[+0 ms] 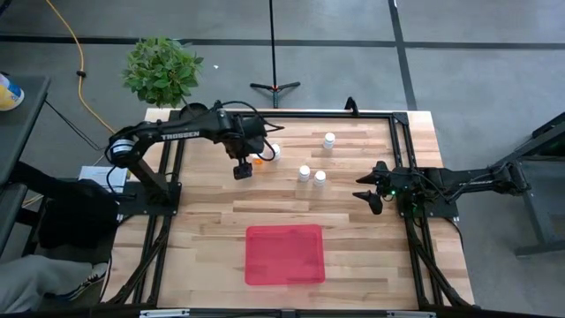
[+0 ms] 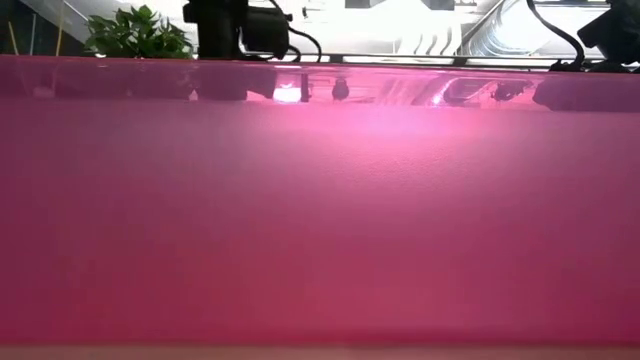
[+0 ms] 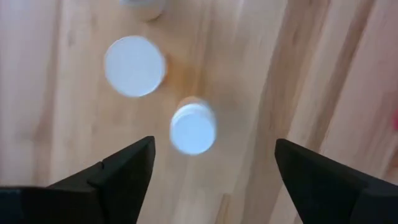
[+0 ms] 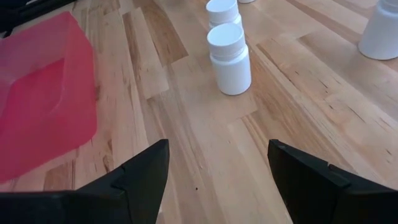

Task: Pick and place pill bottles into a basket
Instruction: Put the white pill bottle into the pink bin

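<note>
Several small pill bottles with white caps stand upright on the wooden table. An orange-bodied one [image 1: 259, 161] and a white one [image 1: 274, 151] stand by my left gripper [image 1: 243, 170]. My left gripper is open and points down above them. The left wrist view shows three caps [image 3: 193, 130] [image 3: 135, 65] below and ahead of its fingers [image 3: 214, 155]. Other white bottles stand at the far middle [image 1: 329, 140] and as a pair [image 1: 304, 173] [image 1: 320, 178]. The red tray [image 1: 284, 254] lies flat near the front edge. My right gripper [image 1: 371, 196] is open and empty, right of the pair [image 4: 229, 59].
A potted plant [image 1: 161, 69] stands beyond the table's far left corner. A tripod stand [image 1: 274, 87] is behind the far edge. The tray's red wall [image 2: 320, 200] fills the low view. Bare wood lies between the tray and the bottles.
</note>
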Motion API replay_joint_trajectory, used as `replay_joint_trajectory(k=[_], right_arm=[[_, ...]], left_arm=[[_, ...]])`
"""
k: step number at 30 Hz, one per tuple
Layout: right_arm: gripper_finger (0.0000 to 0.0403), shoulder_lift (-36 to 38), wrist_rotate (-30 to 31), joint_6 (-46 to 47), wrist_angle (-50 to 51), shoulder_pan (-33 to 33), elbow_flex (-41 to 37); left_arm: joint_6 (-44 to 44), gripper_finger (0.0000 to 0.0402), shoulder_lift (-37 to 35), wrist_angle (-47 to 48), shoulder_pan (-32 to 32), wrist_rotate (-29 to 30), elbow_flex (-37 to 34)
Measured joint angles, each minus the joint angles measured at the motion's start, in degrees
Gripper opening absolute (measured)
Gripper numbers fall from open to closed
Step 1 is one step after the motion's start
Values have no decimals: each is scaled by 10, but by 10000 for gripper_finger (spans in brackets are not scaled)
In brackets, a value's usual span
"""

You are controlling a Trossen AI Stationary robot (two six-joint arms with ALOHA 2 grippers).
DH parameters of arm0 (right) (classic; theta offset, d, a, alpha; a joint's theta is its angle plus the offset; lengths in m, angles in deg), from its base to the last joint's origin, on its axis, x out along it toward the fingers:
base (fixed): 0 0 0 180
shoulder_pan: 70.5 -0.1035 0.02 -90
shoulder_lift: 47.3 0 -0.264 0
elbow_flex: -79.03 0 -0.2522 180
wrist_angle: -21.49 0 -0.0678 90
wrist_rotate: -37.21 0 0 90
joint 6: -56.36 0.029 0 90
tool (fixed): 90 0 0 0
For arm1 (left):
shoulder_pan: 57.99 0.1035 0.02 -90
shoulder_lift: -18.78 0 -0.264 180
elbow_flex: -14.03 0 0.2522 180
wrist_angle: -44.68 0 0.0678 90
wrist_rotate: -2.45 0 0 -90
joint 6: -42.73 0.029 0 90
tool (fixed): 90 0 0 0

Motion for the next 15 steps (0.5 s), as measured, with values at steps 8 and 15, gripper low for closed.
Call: replay_joint_trajectory(k=[8, 15], right_arm=[[263, 0, -10, 0, 3, 0, 0], [263, 0, -12, 0, 3, 0, 0]], left_arm=[[-26, 371, -15, -39, 61, -67, -82], [-39, 372, -17, -109, 77, -109, -120]])
